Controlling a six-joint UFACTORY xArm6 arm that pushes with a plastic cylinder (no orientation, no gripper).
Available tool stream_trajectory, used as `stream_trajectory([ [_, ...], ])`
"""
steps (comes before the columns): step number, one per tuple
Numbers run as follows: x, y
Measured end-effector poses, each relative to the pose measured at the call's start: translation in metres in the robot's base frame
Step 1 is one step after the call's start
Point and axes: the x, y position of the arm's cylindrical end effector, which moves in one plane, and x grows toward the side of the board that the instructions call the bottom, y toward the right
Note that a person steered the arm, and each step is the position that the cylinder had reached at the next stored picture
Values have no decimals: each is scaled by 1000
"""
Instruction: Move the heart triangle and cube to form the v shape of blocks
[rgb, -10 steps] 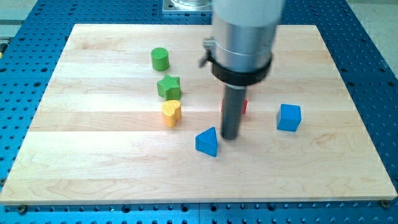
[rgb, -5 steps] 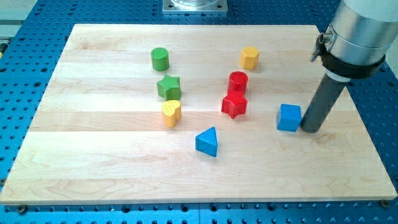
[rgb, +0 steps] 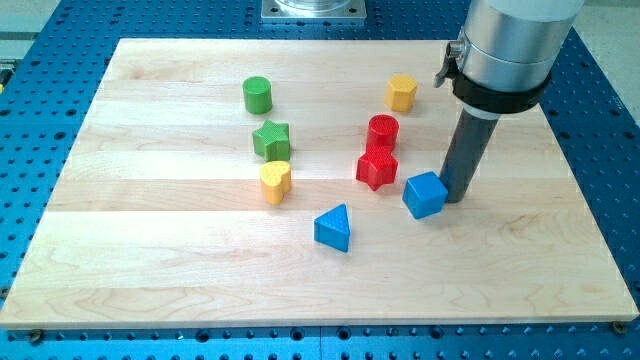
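The blue cube (rgb: 425, 194) was found just right of the red star (rgb: 377, 168), with the blue triangle (rgb: 333, 228) below-left of it and the yellow heart (rgb: 275, 181) further left. No claw was fitted; my tip (rgb: 457, 198) was pressed against the cube's right side. The cube was judged light, rigid and prone to pivot, so it would best be pushed centrally on a flat face.
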Motion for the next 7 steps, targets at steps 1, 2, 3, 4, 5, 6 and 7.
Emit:
stream_trajectory([
  [1,10,-27],
  [2,12,-45],
  [3,30,-32],
  [4,64,-52],
  [5,68,-94],
  [6,68,-128],
  [7,68,-145],
])
